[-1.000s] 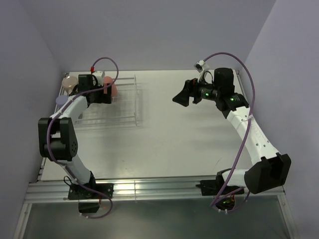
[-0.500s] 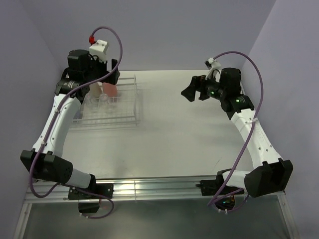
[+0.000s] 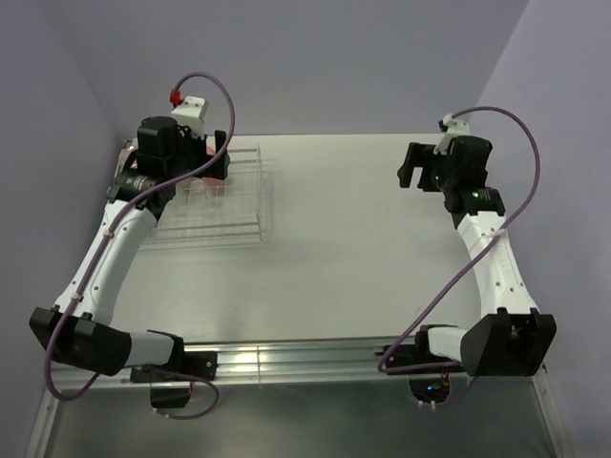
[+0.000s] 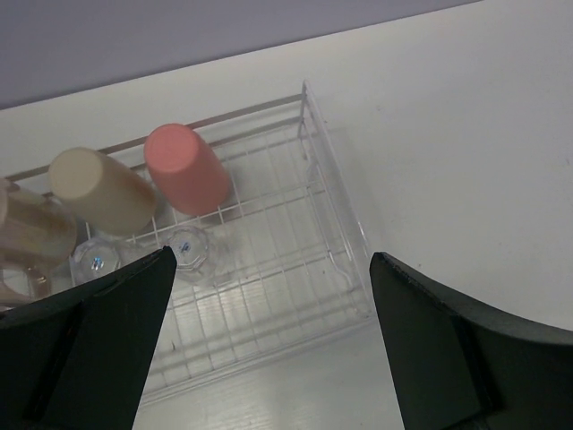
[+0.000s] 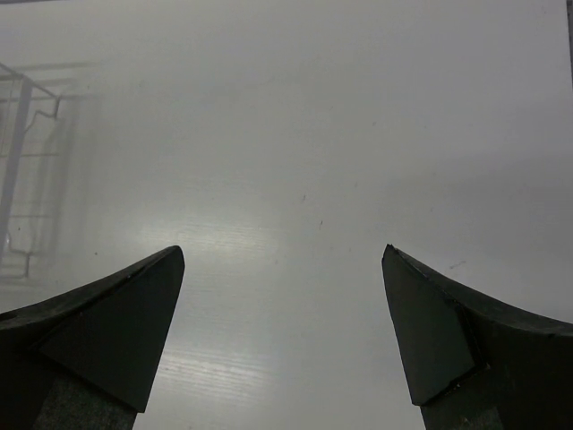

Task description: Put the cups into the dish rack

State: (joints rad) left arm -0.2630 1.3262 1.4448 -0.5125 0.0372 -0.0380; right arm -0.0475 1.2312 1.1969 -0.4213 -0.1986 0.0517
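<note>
My left gripper [image 4: 273, 260] and right gripper [image 5: 283, 251] hang spread wide; I see a coral-red plastic tumbler [image 4: 188, 167] in the clear-barred dish rack [image 4: 333, 193].

The left arm [image 3: 105, 253] and the right arm [image 3: 495, 262] look the same. Each has long white tubes [image 3: 119, 234] with big black blocks [image 3: 81, 334] where it bends. A thin purple cable [image 3: 202, 74] makes a loop above the left arm. One more purple cable [image 3: 496, 110] curves around the right arm. The left one ends in a small red plug [image 3: 176, 95] next to a little white box [image 3: 194, 107]. Small green lights [image 3: 436, 176] glow on the black part of the right arm. The left gripper [image 4: 273, 260] and the right gripper [image 5: 283, 251] each have two black fingers [image 4: 98, 340], fat at the back and pointed at the tip.
</note>
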